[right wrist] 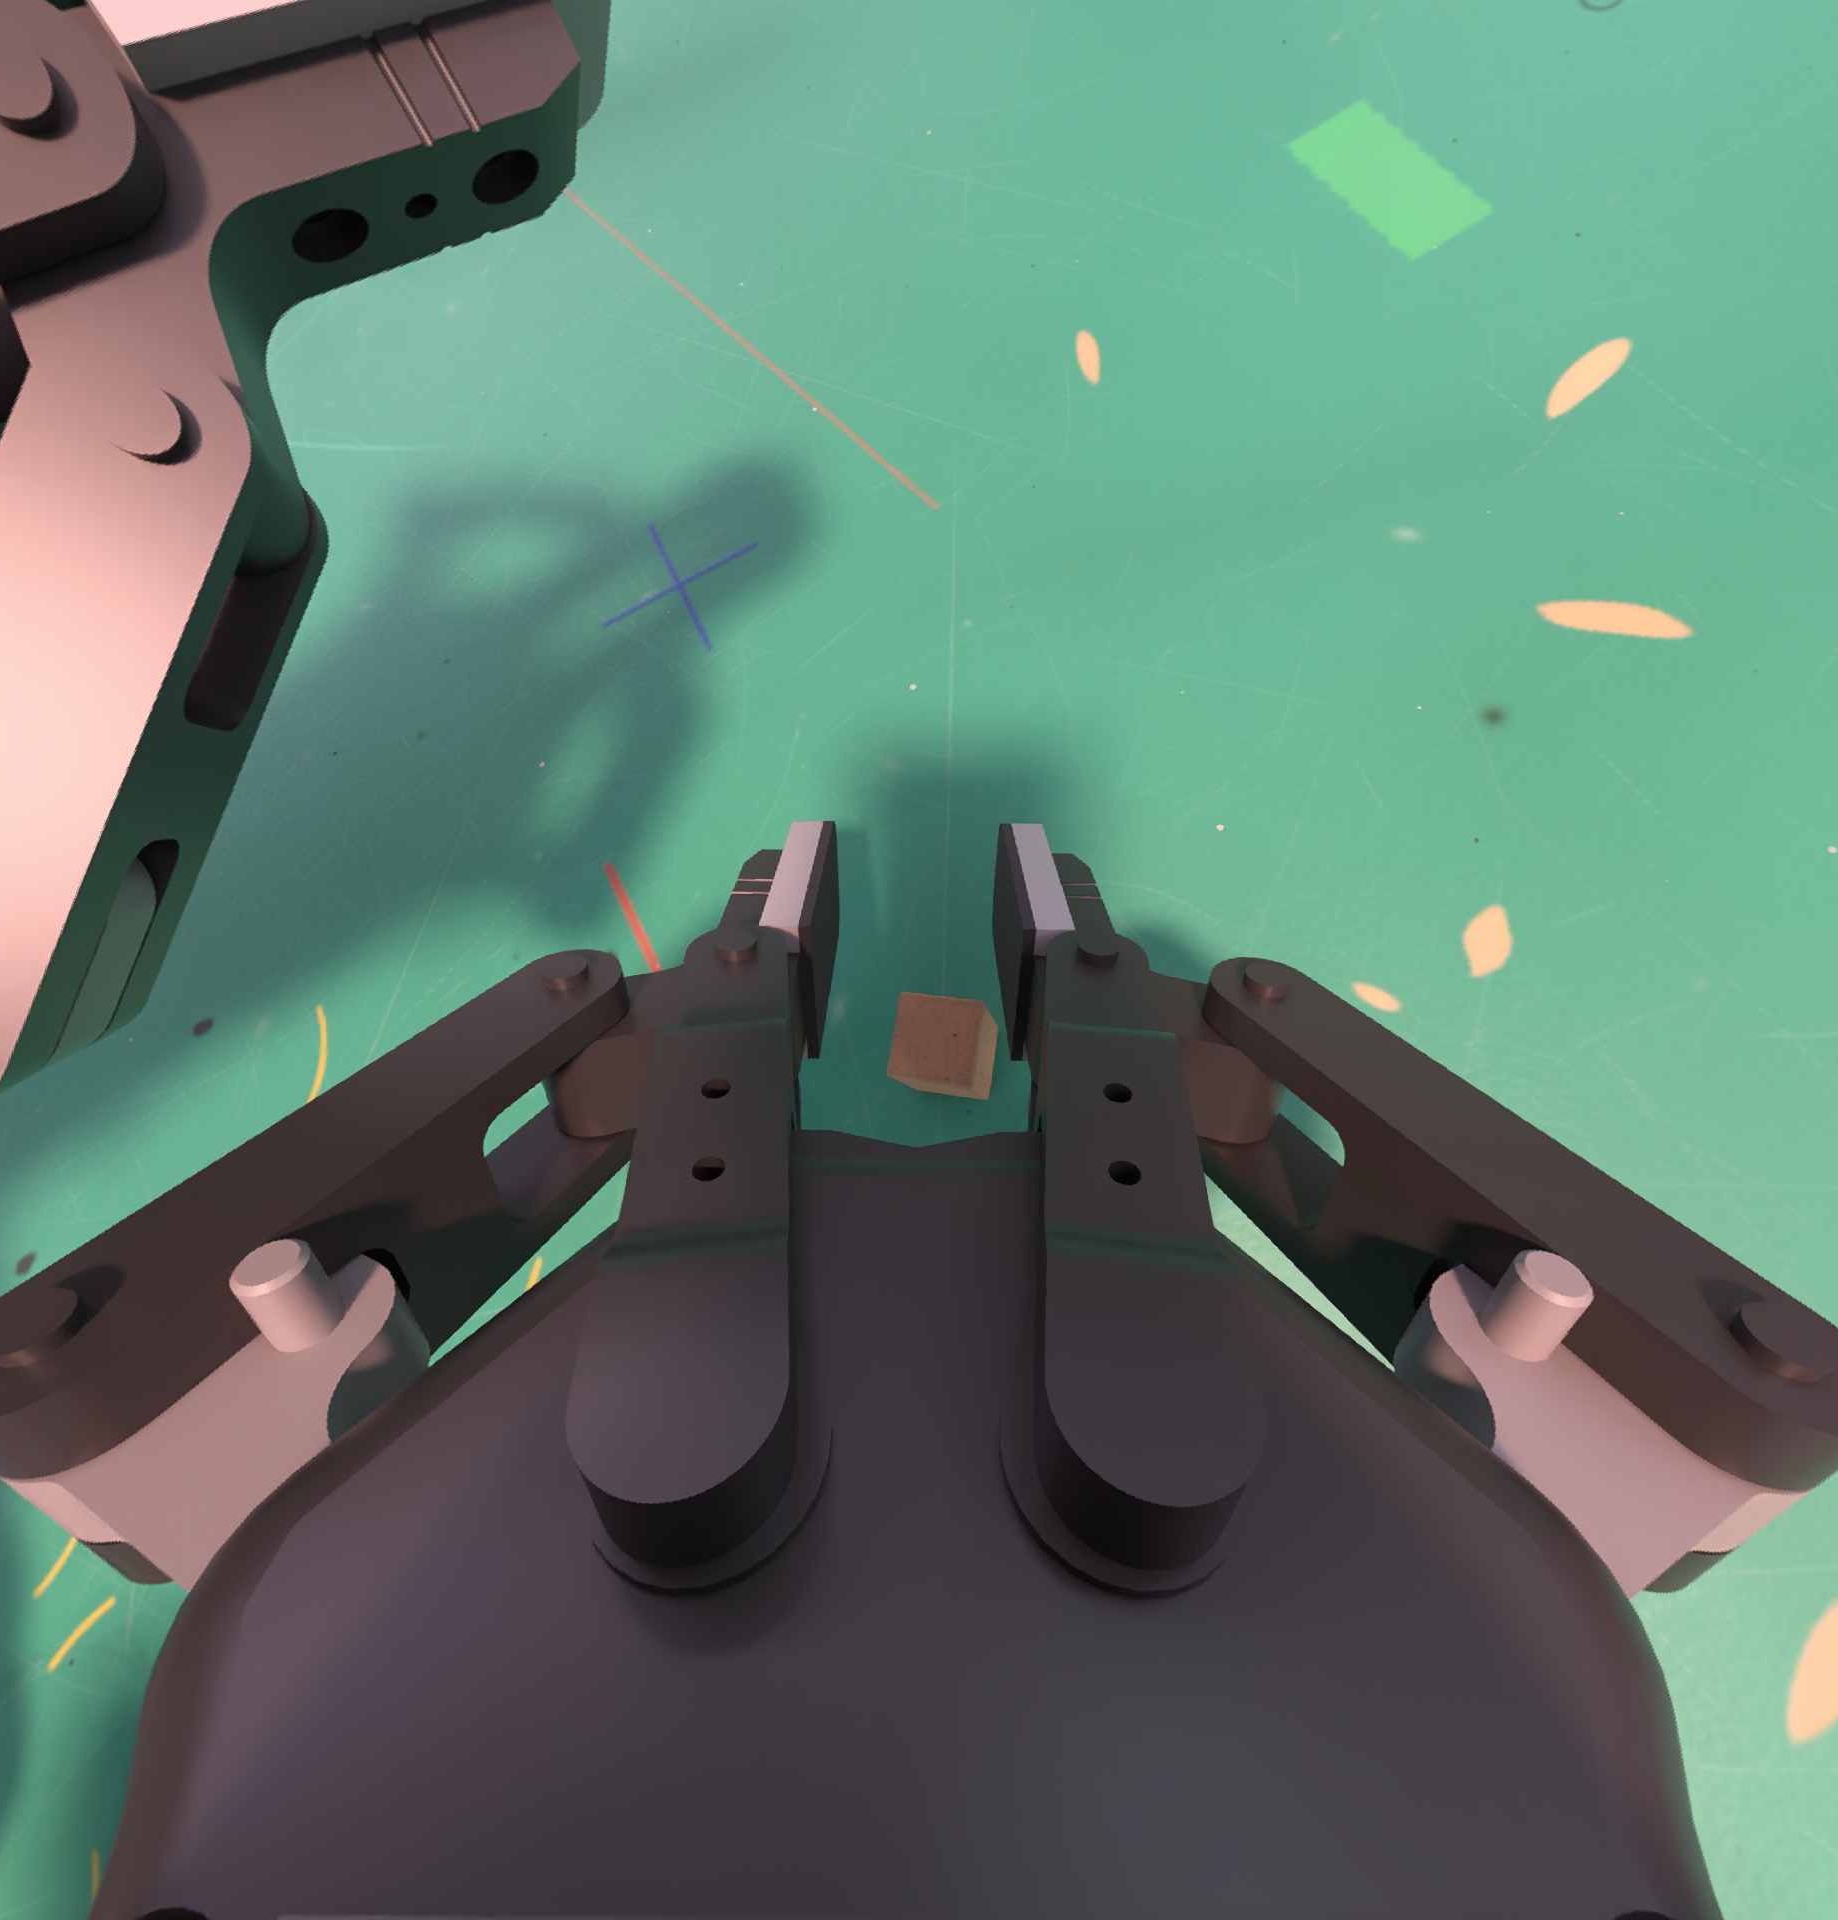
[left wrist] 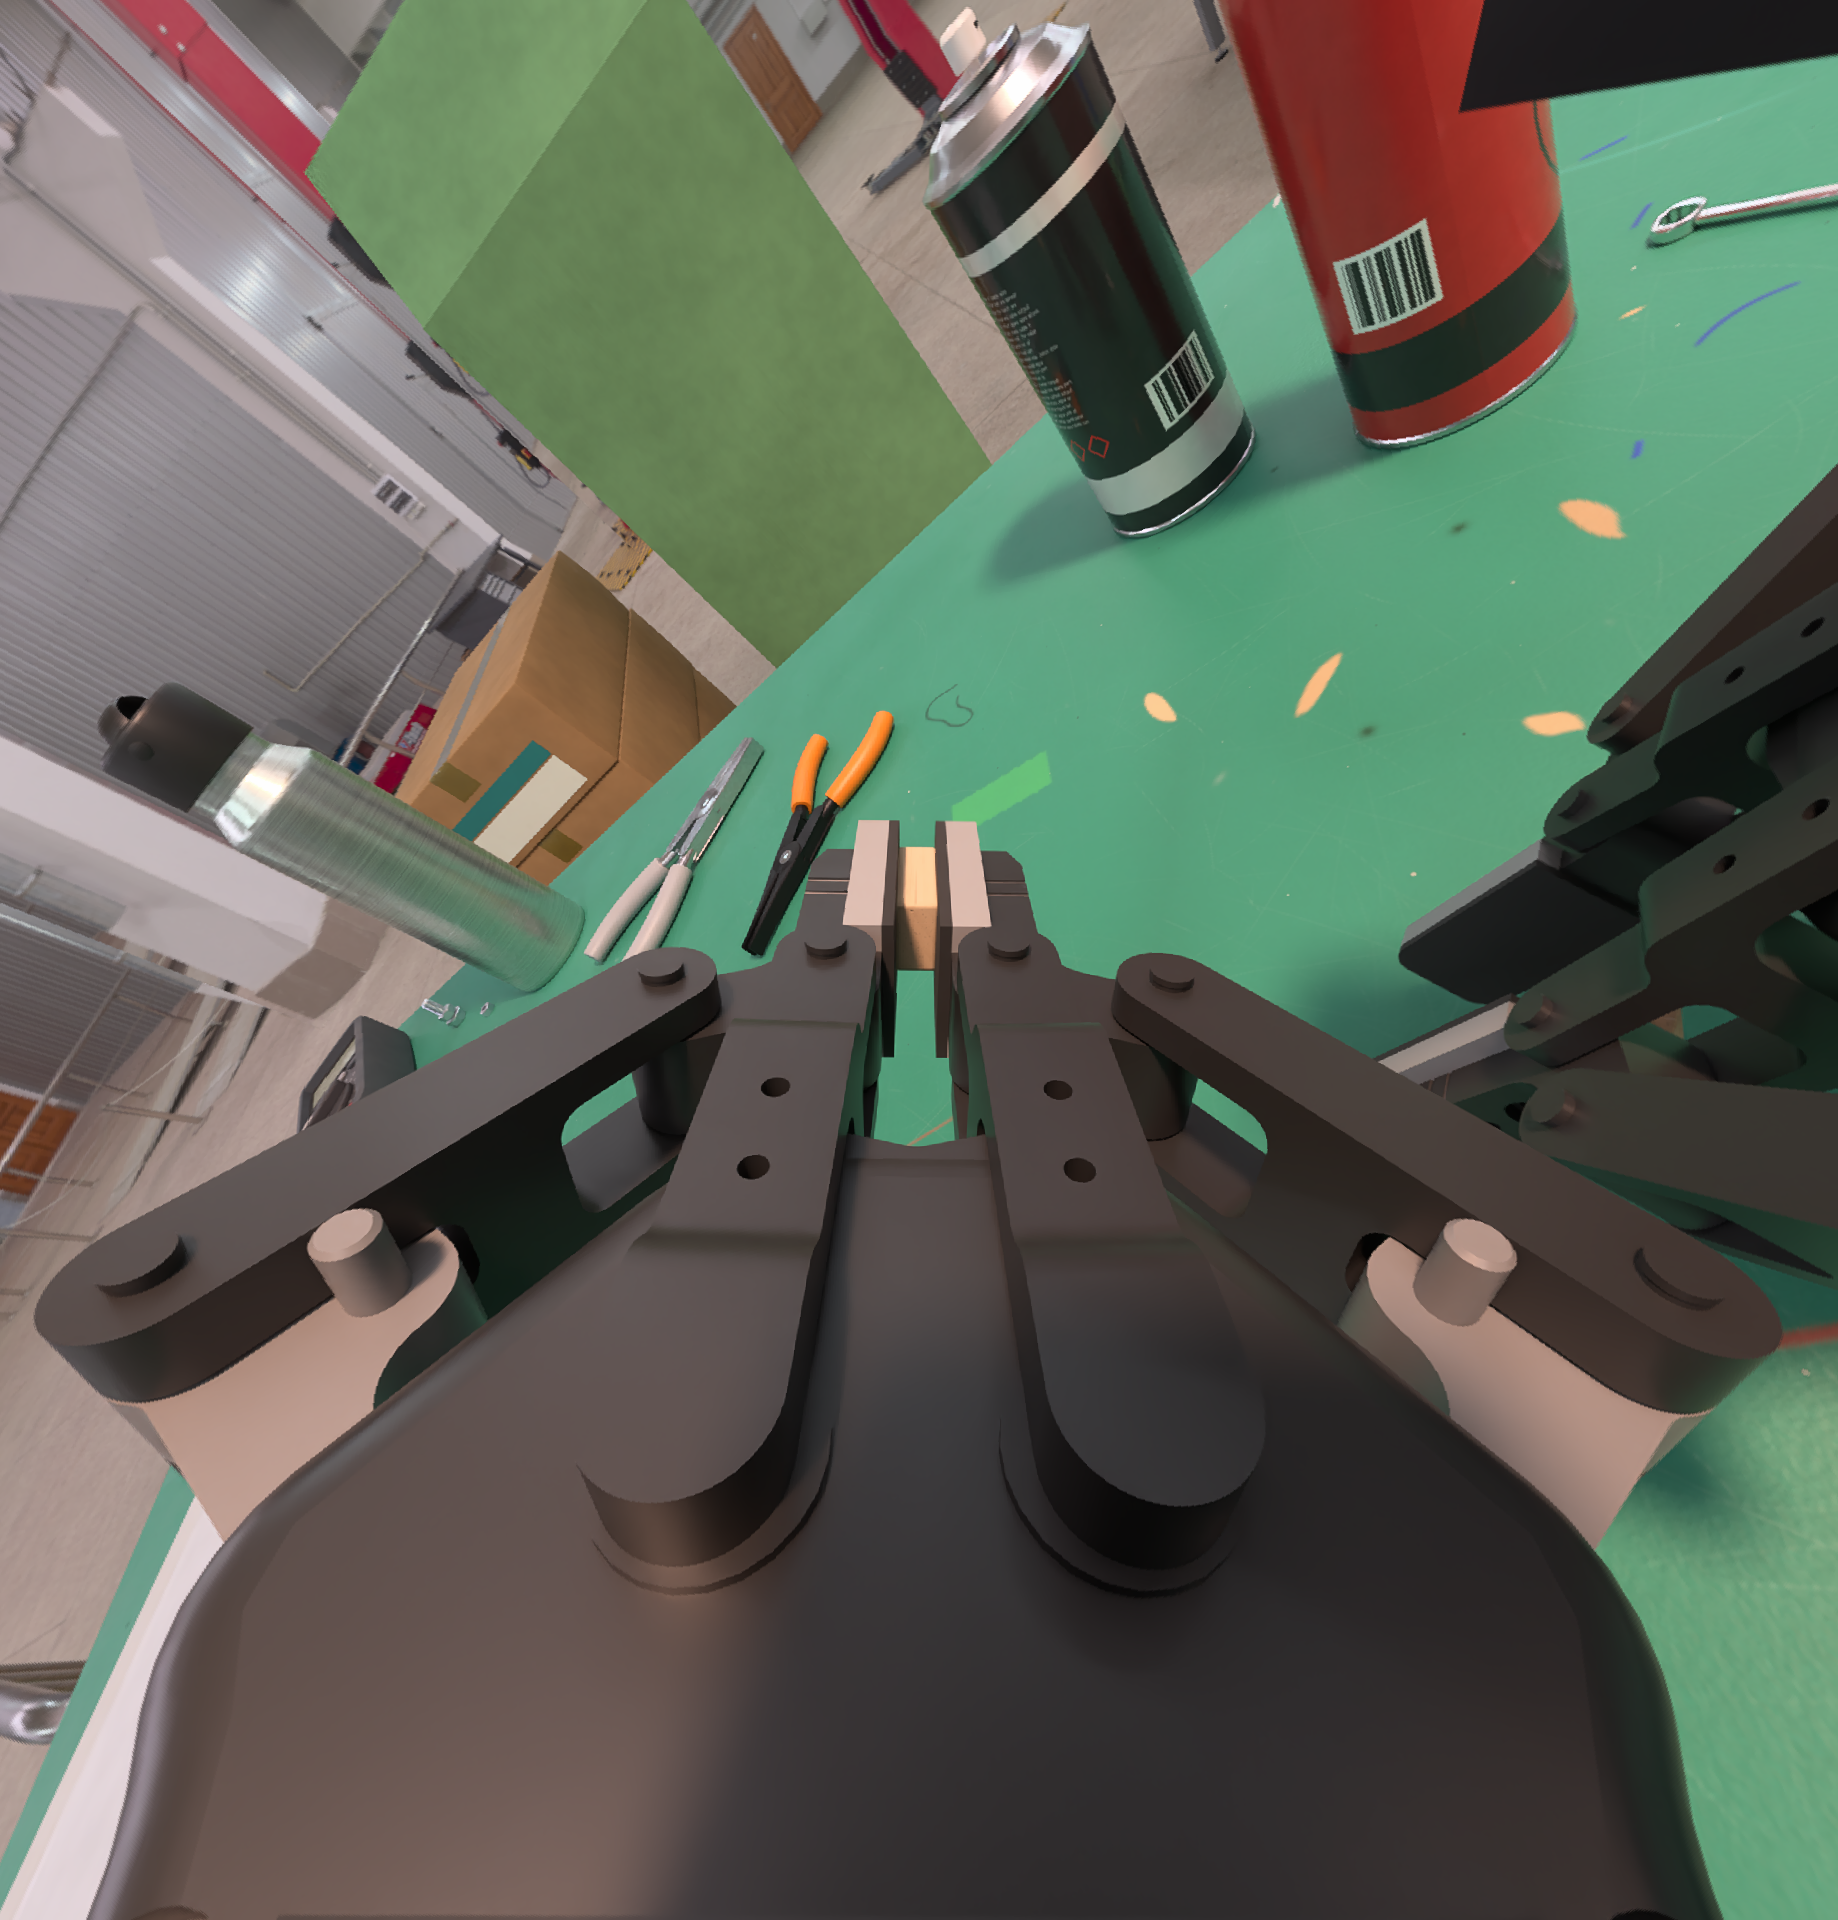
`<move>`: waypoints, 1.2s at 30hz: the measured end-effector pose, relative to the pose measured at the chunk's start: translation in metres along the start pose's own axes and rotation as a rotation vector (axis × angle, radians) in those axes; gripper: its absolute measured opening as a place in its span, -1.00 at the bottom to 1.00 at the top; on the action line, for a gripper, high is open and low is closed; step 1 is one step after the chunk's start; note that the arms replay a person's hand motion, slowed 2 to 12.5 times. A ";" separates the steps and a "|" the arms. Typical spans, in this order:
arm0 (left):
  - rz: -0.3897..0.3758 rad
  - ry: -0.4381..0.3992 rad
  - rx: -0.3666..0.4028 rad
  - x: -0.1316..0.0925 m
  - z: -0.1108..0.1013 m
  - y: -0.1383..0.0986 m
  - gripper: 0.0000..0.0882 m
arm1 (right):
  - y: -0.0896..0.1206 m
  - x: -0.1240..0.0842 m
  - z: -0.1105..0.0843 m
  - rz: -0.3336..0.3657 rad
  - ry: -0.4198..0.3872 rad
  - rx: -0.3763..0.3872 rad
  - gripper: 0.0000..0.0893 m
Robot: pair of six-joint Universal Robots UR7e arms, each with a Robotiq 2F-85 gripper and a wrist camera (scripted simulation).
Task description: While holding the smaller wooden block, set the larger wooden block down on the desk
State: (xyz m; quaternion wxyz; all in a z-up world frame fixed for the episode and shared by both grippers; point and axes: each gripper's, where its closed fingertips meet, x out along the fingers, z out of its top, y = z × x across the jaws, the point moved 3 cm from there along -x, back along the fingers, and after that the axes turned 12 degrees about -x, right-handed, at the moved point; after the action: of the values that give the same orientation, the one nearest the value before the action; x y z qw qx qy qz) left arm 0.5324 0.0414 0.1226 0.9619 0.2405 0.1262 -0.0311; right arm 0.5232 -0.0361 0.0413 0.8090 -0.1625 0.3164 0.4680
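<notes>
Wooden smaller block (left wrist: pixel 917 896) clamped by left gripper (left wrist: pixel 917 873); larger block (right wrist: pixel 941 1044) lies free on desk (right wrist: pixel 1310 727).

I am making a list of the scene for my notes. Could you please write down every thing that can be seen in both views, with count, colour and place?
desk: 1, green mat with marks
small block: 1, pale wood, clamped in the left end effector
large block: 1, brown wood, on the desk below the open right fingers, not touching them
spray cans: 2, one dark, one red, standing at the far side
pliers: 2, orange handles, white handles, near the desk edge
wrench: 1, silver, far right
bottle: 1, clear with black cap, standing at the left edge
panel: 1, green, behind the desk
carton: 1, brown, on the floor
left end effector: 1, dark, shut
right end effector: 1, dark, open
</notes>
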 end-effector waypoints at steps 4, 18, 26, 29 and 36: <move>0.004 -0.001 0.008 0.001 0.001 0.000 -0.86 | -0.001 -0.002 0.000 -0.001 0.000 0.002 -0.33; 0.018 0.009 0.006 0.003 -0.002 0.005 -0.86 | 0.000 -0.023 0.009 0.043 -0.059 -0.004 -0.15; 0.022 0.012 -0.002 0.003 -0.004 0.009 -0.86 | -0.003 -0.048 -0.001 0.053 -0.058 -0.038 -0.07; 0.021 0.011 -0.003 0.003 -0.004 0.009 -0.86 | -0.005 -0.056 -0.010 0.059 -0.033 -0.056 -0.08; 0.022 0.007 0.000 0.003 -0.003 0.010 -0.86 | 0.000 -0.066 -0.029 0.100 0.040 -0.116 -0.10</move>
State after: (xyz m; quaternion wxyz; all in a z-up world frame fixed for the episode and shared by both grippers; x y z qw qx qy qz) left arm 0.5356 0.0515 0.1233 0.9617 0.2422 0.1270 -0.0196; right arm 0.4888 -0.0955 0.0633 0.7675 -0.2023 0.3124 0.5220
